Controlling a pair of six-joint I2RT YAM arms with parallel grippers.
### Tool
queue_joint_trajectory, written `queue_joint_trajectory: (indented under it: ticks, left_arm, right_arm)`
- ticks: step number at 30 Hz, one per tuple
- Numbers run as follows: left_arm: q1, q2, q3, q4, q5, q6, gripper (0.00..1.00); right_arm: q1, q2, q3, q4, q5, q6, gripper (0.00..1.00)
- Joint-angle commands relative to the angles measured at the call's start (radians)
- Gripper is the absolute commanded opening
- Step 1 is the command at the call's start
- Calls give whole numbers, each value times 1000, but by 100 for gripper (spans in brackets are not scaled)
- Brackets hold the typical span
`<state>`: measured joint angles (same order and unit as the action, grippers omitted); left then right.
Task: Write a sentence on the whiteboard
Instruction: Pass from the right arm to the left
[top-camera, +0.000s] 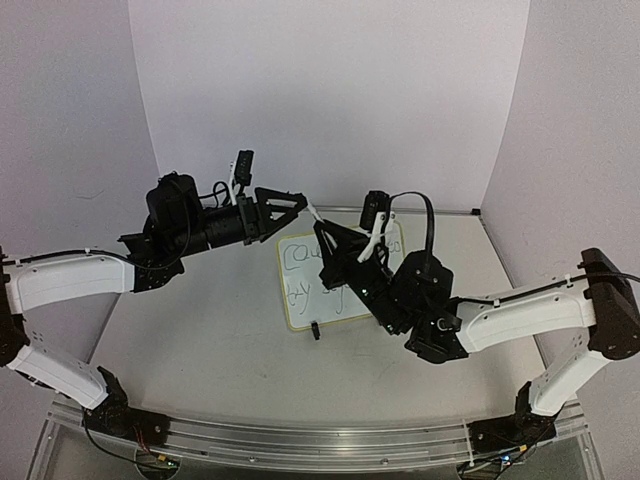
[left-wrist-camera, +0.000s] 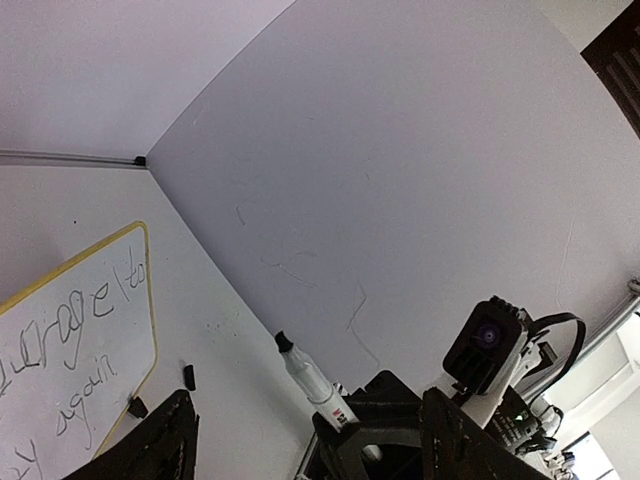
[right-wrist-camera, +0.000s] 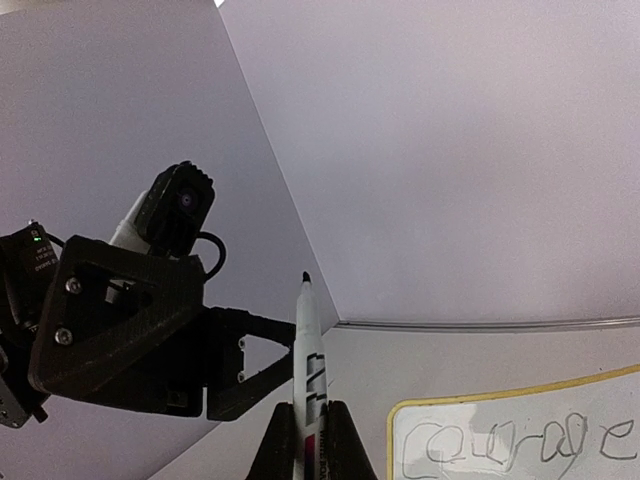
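Observation:
The whiteboard (top-camera: 322, 283) lies flat on the table between the arms, with a pale-yellow rim and black clip feet (left-wrist-camera: 189, 376). The sentence (left-wrist-camera: 75, 330), "courage to try again", runs across it in two lines of dark script. My right gripper (top-camera: 337, 247) hovers over the board's far left corner. It is shut on a white marker (right-wrist-camera: 307, 360), which points up and away with its black tip bare. My left gripper (top-camera: 290, 207) is open and empty, its jaws spread wide in the air beside the marker's tip (left-wrist-camera: 283, 343). The board also shows in the right wrist view (right-wrist-camera: 520, 440).
White walls close in the table at the back and on both sides. A metal strip (right-wrist-camera: 480, 324) runs along the foot of the back wall. The two grippers are close together above the board's far edge. The arm bases sit on a rail (top-camera: 300, 435) at the near edge.

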<state>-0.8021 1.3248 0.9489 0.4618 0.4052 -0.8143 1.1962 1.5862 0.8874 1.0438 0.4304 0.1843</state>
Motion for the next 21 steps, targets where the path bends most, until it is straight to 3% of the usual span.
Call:
queue_joint_trajectory:
  ticks: [1,12,21]
  left_arm:
    - [-9,30,65,51,45,-36,73]
    - [-22,65,91,86,92,-91,33]
    - [-22,65,67,98,87,-144,35]
  right_arm:
    - [30,24,53,42,37,-67,0]
    - [71,62,93,13,119,-147,0]
    - [71,55,79,-4,205,-148,0]
